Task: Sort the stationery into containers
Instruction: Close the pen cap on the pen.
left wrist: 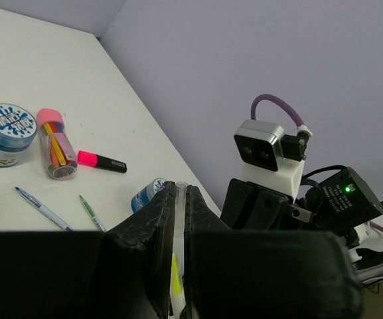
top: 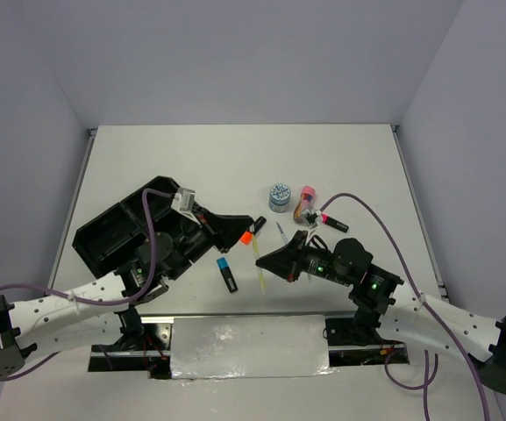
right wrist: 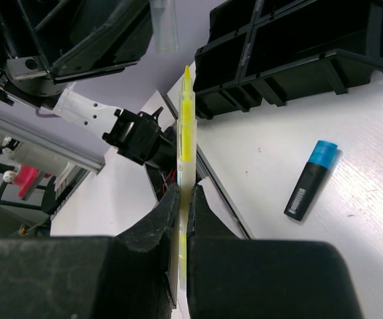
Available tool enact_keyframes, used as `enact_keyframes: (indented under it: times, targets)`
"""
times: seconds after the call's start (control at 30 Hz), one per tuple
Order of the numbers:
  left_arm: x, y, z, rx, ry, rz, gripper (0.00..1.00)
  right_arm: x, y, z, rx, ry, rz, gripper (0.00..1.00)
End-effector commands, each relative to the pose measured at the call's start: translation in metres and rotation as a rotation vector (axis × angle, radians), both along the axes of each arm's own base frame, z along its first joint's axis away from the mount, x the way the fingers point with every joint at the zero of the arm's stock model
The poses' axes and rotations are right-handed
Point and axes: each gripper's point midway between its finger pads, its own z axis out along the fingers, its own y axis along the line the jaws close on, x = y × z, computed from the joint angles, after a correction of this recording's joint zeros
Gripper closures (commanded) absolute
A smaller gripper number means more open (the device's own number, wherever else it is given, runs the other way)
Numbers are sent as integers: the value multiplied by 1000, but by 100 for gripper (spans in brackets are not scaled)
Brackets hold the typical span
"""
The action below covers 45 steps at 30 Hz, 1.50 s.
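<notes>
Right end effector (right wrist: 183, 199): clamped on a yellow pen (right wrist: 185, 133), held clear of the desk (top: 367, 158). Left end effector (left wrist: 176, 209): closed on a clear plastic tube (left wrist: 180, 196), at 11 o'clock from the right one. Black organiser tray (top: 112, 232): 9 o'clock from desk centre. Lying loose outside the tray, relative to the right end effector:
- blue-capped highlighter (top: 226, 274), 8 o'clock
- orange-capped highlighter (top: 251, 231), 11 o'clock
- blue jar (top: 279, 196), 12 o'clock
- pink tube (top: 304, 202), 1 o'clock
- pink-capped highlighter (top: 333, 222), 2 o'clock

The tray (top: 112, 230) sits on the counter (top: 191, 158) to my left. Right of it lies a near highlighter (top: 227, 274), with a far highlighter (top: 252, 231) behind it. Further back is the blue jar (top: 279, 196), the tube (top: 304, 202) just beside it on the right. A pen (right wrist: 185, 133) stands between my right jaws, a clear plastic tube between my left jaws.
</notes>
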Motion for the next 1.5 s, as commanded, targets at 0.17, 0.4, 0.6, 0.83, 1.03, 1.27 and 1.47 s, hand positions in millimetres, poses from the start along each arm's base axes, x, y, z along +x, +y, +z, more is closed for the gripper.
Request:
enact_keyframes:
  times: [0.17, 0.4, 0.6, 0.83, 1.03, 1.27, 1.47]
  targets:
    - [-2, 0, 13, -47, -31, -10, 100, 1, 1, 39, 77, -74, -5, 100]
    - [-1, 2, 8, -35, -24, 0, 100, 2, 3, 40, 78, -77, -2, 100]
    - [2, 4, 3, -11, -17, 18, 100, 1, 3, 42, 83, -74, -2, 100]
    - [0, 2, 4, -19, -14, 5, 100, 7, 3, 41, 67, -67, -27, 100]
    - [-6, -3, 6, -39, 0, -42, 100, 15, 1, 50, 70, -88, -70, 100]
    - [-8, -2, -3, -41, 38, -48, 100, 22, 4, 72, 90, -140, -90, 100]
    - [-14, -9, 1, -43, 45, -92, 100, 34, 2, 111, 133, -265, -148, 100]
